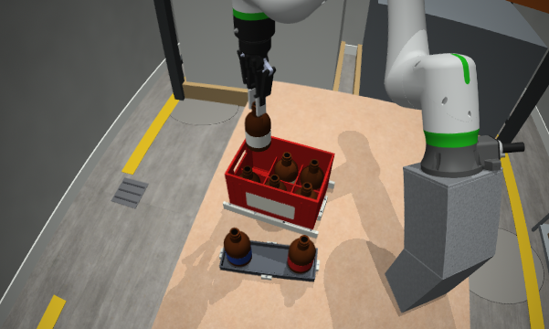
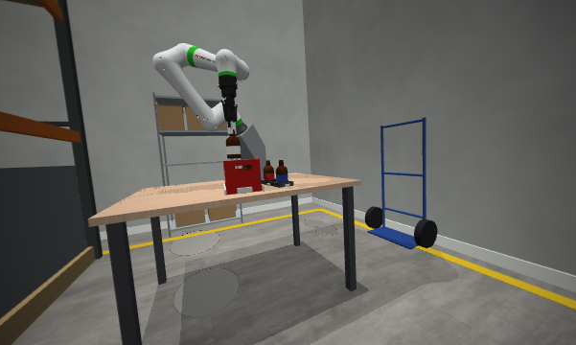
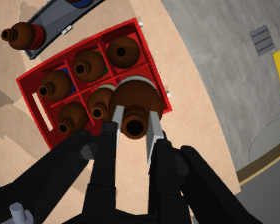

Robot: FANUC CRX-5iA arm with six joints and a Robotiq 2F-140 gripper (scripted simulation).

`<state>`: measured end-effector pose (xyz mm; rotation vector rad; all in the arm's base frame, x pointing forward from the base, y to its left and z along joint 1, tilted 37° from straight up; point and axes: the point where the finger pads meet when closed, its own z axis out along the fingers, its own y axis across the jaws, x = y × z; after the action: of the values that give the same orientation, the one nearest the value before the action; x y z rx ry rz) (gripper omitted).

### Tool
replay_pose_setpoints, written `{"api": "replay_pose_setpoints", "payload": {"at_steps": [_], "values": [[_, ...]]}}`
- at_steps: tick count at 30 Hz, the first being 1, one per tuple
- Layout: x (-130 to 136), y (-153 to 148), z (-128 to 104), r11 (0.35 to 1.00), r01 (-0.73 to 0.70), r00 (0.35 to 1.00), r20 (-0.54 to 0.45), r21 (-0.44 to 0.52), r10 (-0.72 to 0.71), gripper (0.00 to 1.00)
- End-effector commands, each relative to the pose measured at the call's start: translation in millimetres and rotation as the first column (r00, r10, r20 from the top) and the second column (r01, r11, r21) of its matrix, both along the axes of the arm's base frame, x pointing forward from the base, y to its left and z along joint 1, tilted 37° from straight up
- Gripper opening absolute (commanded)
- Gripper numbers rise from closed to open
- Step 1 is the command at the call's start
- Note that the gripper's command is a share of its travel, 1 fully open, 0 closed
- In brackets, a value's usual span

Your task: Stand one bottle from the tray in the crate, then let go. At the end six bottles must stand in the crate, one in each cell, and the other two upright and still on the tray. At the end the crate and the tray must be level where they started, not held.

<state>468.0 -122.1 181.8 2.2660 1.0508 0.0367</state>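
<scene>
My gripper (image 1: 258, 104) is shut on the neck of a brown bottle with a white label (image 1: 258, 130). It holds the bottle upright above the far left corner of the red crate (image 1: 285, 183). In the wrist view the held bottle (image 3: 135, 111) hangs between my fingers over the crate (image 3: 91, 90). Several brown bottles stand in the crate's cells. The grey tray (image 1: 269, 261) lies in front of the crate. On it stand a blue-label bottle (image 1: 237, 247) and a red-label bottle (image 1: 301, 254). In the exterior view the held bottle (image 2: 233, 147) hangs just above the crate (image 2: 241, 175).
The robot's grey base (image 1: 448, 228) stands at the table's right side. A metal rail (image 1: 269, 218) lies along the crate's front. A shelf rack (image 2: 187, 144) stands behind the table and a blue hand truck (image 2: 403, 192) by the right wall.
</scene>
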Motion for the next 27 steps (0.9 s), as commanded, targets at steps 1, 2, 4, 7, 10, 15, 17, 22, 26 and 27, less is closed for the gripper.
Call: {"api": "replay_pose_setpoints", "payload": {"at_steps": [1,2,4,7,10,15,17,22,26,27], "values": [[0.6,-1.4,1.4,1.000,0.000,1.000,0.000,0.000,0.000,0.00],[0.7,-1.8,1.7,1.000,0.000,1.000,0.000,0.000,0.000,0.00],[0.9,-2.4,2.2,1.000,0.000,1.000,0.000,0.000,0.000,0.00],[1.0,-2.7,2.4,1.000,0.000,1.000,0.000,0.000,0.000,0.00],[1.2,-3.5,3.0,1.000,0.000,1.000,0.000,0.000,0.000,0.00],[1.5,-4.5,3.8,1.000,0.000,1.000,0.000,0.000,0.000,0.00],[1.6,-4.8,4.0,1.000,0.000,1.000,0.000,0.000,0.000,0.00],[1.7,-5.2,4.3,1.000,0.000,1.000,0.000,0.000,0.000,0.00],[1.8,-5.4,4.5,1.000,0.000,1.000,0.000,0.000,0.000,0.00],[1.8,-5.4,4.5,1.000,0.000,1.000,0.000,0.000,0.000,0.00]]}}
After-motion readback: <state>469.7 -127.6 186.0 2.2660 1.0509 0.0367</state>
